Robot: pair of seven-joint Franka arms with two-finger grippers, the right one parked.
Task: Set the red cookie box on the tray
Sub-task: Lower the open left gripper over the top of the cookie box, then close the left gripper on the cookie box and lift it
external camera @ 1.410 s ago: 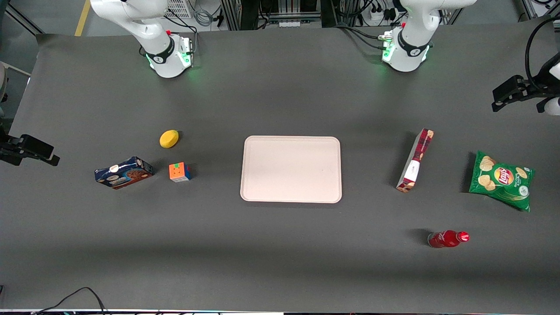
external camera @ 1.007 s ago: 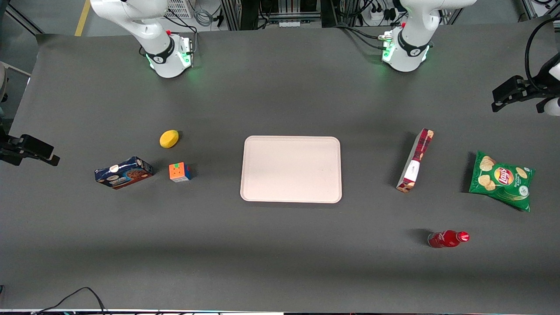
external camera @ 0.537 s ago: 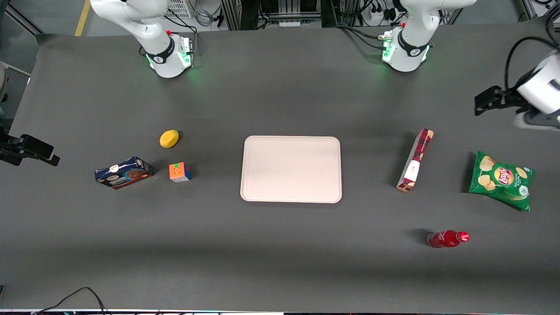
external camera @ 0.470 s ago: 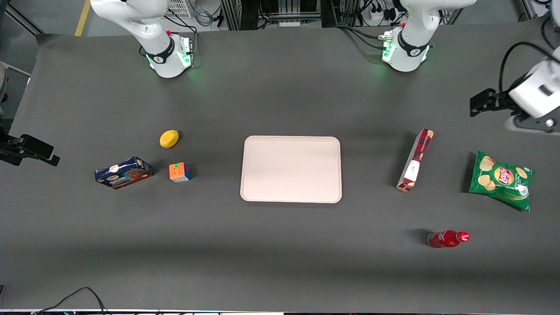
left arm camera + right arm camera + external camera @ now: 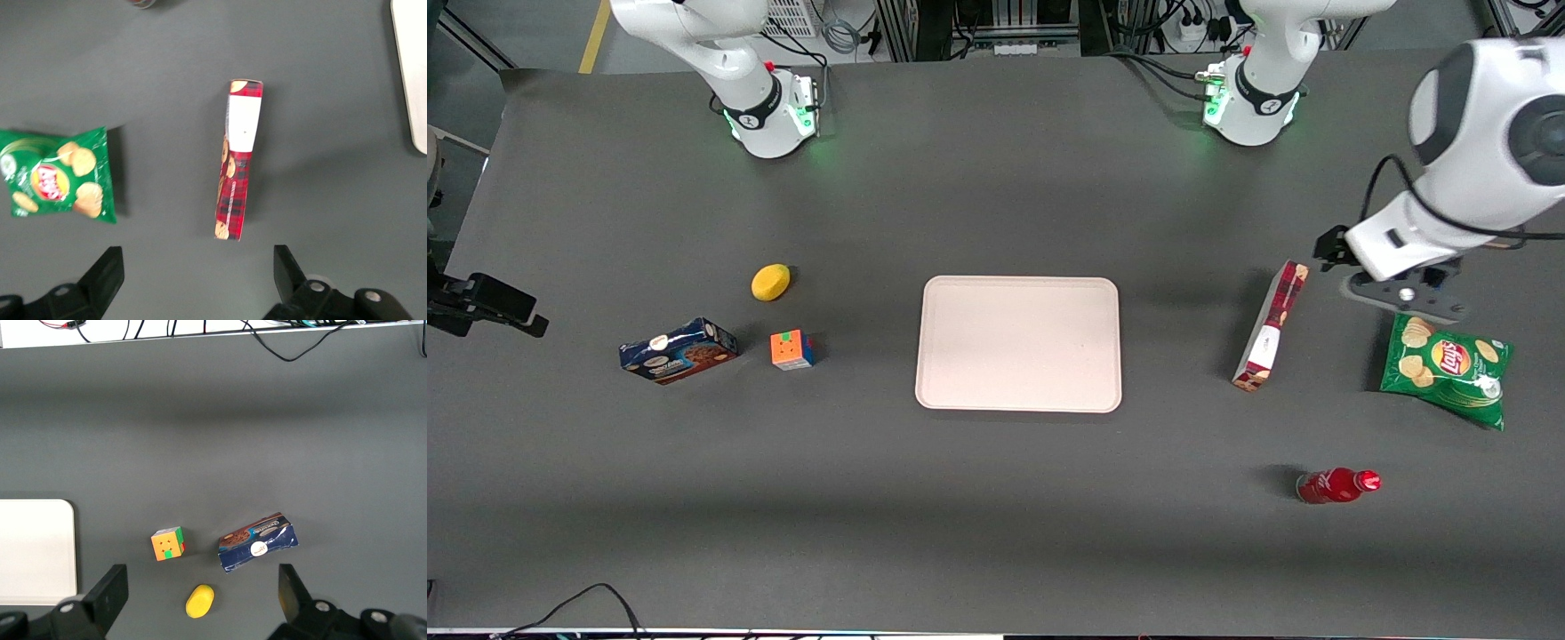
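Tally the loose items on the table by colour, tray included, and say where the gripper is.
Red: 2, red cookie box, bottle
Blue: 1, blue cookie box
Green: 1, chip bag
Yellow: 1, lemon
Multicolour: 1, puzzle cube
Cream: 1, tray
Total: 7
gripper: open above the red box.

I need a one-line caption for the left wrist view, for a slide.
Open hand hovers above the red cookie box, which stands on the table between chips bag and tray.

Bare table between red cookie box, tray; pincer above.
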